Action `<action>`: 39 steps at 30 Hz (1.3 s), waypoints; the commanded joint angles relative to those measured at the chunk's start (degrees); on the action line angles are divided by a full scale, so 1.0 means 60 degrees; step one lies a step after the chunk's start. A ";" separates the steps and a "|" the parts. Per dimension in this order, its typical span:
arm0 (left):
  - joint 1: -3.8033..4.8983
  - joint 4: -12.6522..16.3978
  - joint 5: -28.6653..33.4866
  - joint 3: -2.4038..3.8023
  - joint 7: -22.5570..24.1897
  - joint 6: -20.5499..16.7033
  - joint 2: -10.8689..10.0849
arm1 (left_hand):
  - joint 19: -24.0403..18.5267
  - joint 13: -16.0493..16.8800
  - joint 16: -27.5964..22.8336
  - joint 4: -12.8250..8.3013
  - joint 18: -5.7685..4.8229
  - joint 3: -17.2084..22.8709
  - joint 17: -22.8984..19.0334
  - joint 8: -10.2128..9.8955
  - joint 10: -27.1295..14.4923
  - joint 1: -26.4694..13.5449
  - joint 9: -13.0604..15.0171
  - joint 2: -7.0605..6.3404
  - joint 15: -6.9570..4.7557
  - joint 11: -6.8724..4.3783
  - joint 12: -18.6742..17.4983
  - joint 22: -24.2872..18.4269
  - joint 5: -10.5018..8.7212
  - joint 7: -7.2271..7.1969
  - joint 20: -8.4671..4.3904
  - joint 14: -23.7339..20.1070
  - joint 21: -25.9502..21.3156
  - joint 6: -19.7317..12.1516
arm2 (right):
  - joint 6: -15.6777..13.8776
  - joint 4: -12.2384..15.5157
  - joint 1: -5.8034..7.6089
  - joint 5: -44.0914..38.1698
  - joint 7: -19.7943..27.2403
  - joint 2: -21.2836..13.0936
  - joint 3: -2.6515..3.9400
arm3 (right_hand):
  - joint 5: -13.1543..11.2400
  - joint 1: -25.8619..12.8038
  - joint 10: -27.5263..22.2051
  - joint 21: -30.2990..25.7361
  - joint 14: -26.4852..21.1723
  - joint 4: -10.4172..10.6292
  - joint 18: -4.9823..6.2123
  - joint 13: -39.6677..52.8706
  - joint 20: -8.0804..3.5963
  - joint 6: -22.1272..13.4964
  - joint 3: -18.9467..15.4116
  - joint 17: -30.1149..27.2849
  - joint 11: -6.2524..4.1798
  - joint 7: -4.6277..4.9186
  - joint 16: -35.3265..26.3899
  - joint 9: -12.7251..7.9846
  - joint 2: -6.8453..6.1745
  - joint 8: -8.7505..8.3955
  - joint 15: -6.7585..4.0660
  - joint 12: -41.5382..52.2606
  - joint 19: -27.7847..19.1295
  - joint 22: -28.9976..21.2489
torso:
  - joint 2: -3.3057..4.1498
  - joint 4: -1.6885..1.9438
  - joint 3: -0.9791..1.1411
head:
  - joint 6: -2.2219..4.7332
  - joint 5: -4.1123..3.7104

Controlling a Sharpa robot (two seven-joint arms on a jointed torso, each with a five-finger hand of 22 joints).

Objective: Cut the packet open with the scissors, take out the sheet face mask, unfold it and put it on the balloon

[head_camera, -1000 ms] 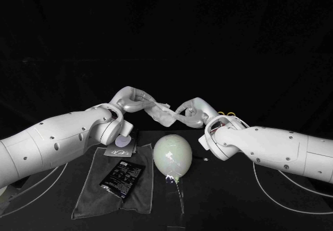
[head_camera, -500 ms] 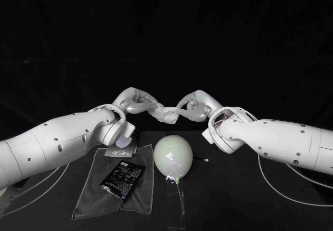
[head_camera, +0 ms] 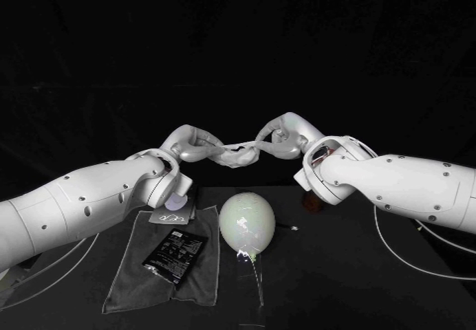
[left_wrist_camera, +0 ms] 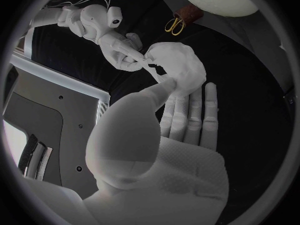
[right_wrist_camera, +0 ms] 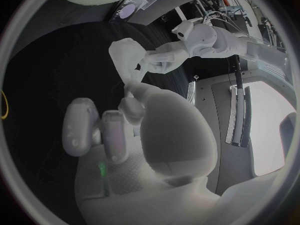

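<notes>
The white sheet mask (head_camera: 238, 155) hangs crumpled in the air behind the balloon, stretched between my two hands. My left hand (head_camera: 193, 144) pinches its left side, thumb against fingers (left_wrist_camera: 167, 87). My right hand (head_camera: 283, 137) pinches the opposite edge; the left wrist view shows that hand (left_wrist_camera: 122, 55) gripping a corner of the mask (left_wrist_camera: 178, 70). The pale balloon (head_camera: 247, 223) lies on the table below. The black packet (head_camera: 174, 256) lies on a grey cloth (head_camera: 199, 289). The yellow-handled scissors (left_wrist_camera: 175, 25) stand in a brown cup.
A grey card with white writing rests at the cloth's far end. A small dark bit (head_camera: 294, 227) lies right of the balloon. White cables (head_camera: 397, 254) run over the table by my right arm.
My right hand has risen a little and drawn away from my left, pulling the mask wider between them. My right arm has swung up and now covers the scissors in the head view.
</notes>
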 commanded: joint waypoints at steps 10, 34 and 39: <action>0.0006 -0.0133 -0.0181 -0.0014 -0.0024 -0.0322 0.0050 | -0.0366 -0.0033 -0.0141 -0.0078 -0.0190 0.0086 -0.0047 -0.0002 -0.0185 -0.0041 0.0309 -0.0028 0.0124 0.0074 -0.0189 0.0193 0.0023 -0.0026 0.0052 -0.0298 0.0199 0.0069 | 0.1673 -0.0146 0.0384 -0.1452 -0.0725 0.0028 0.0019 | 0.0048 -0.0005 0.0138 0.0075 0.0670 -0.0015 -0.0158 0.0027 -0.0018 0.0016 0.0083 0.1575 -0.0035 -0.0039 0.0058 0.0262 0.0010 0.0223 -0.0071 0.0046 0.0098 0.1765 | 0.0001 0.0002 -0.0002 | -0.0017 0.0017; -0.0029 -0.0021 0.0107 -0.0034 -0.0074 0.0134 0.0092 | 0.0208 0.0547 0.0949 0.0151 0.0117 -0.0178 0.0464 -0.0059 0.1154 -0.0230 0.0531 0.0299 -0.0408 -0.0319 0.0926 0.0886 0.0024 -0.0282 -0.0160 0.0897 0.1358 -0.0225 | 0.2062 -0.0495 0.0549 -0.2069 -0.0898 0.0456 0.0012 | 0.0048 -0.0054 0.0171 0.0167 0.0688 -0.0023 -0.0176 0.0050 -0.0023 0.0026 0.0126 0.1608 -0.0038 -0.0044 0.0082 0.0271 -0.0014 0.0264 -0.0072 0.0069 0.0137 0.1788 | -0.0003 -0.0006 -0.0004 | -0.0018 0.0005; -0.0030 0.0050 0.0387 -0.0032 -0.0038 0.0279 0.0068 | 0.0031 0.0594 0.0874 0.0122 0.0072 -0.0117 0.0466 -0.0010 0.0935 -0.0239 0.0633 0.0187 -0.0372 -0.0285 0.0913 0.0950 0.0024 -0.0252 -0.0172 0.0735 0.1413 -0.0186 | 0.1865 -0.0790 0.0535 -0.1940 -0.0793 0.0628 -0.0011 | 0.0048 -0.0056 0.0166 0.0154 0.0686 -0.0023 -0.0173 0.0037 -0.0023 0.0025 0.0128 0.1603 -0.0039 -0.0045 0.0079 0.0271 -0.0014 0.0265 -0.0072 0.0055 0.0131 0.1784 | -0.0001 0.0001 0.0001 | -0.0016 -0.0001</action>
